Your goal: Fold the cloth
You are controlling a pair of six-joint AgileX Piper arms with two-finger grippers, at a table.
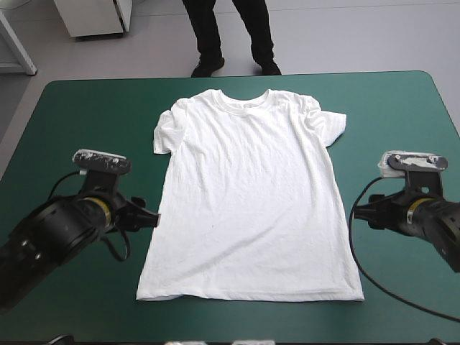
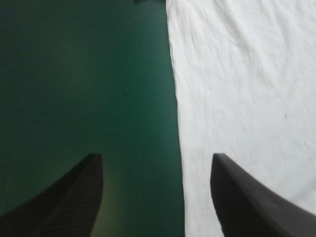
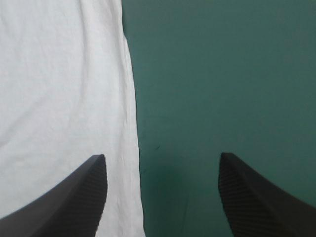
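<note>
1. T-shirt [image 1: 248,201] lies spread flat at the middle of the table [image 1: 79,108], white against the teal-green cover [image 1: 402,122].
2. Its collar points toward the table's far edge and its hem runs close along the near edge. Both short sleeves stick out to the sides, and the cloth shows only light wrinkles.
3. The left hand [image 1: 154,218] sits at the shirt's left side edge, somewhat toward the collar from the hem corner. Its tips point at the cloth and are just beside that edge.
4. In the left wrist view the left hand [image 2: 157,157] stands wide open. One black finger [image 2: 69,197] is over bare cover and the other [image 2: 252,202] is over white cloth. The shirt's straight side edge runs ahead between them.
5. The right hand [image 1: 357,210] mirrors it at the shirt's right side edge, at about the same stretch of the body, with its tips just beside the cloth.
6. In the right wrist view the right hand [image 3: 163,156] is likewise spread apart. One finger [image 3: 69,202] is over the shirt and the other [image 3: 256,202] is over the cover, with the side edge passing between them.
7. Neither hand grips the shirt. No fingertip touches the cloth or the cover.
</note>
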